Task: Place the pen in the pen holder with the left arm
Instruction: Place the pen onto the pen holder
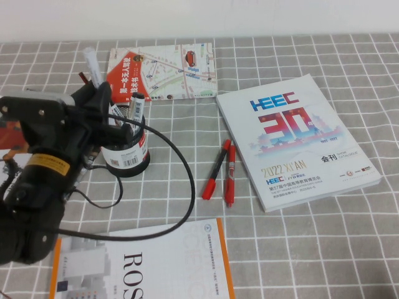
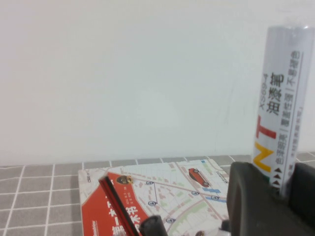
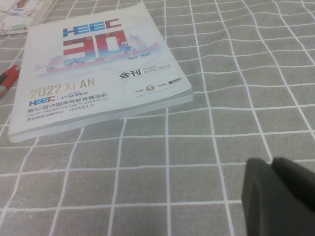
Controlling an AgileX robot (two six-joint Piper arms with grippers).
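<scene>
- The pen is slim and white, held nearly upright in the left gripper, its cap end pointing up above the far-left part of the table.
- In the left wrist view the pen shows printed lettering and an orange-and-red mark along its barrel, clamped between the black fingers.
- The pen's lower end is hidden behind the gripper, just beside the rim of the pen holder.
- The pen holder is a black mesh cup with a white barcode label; it stands on the checked cloth and already holds dark-capped pens.
- A map booklet lies just behind the holder.
- A black pen with a red cap and an all-red pen lie side by side between the holder and a white catalogue.
- Another book lies at the near edge.
- The right gripper hovers low over the cloth near the catalogue; its fingers look closed and hold nothing.
</scene>
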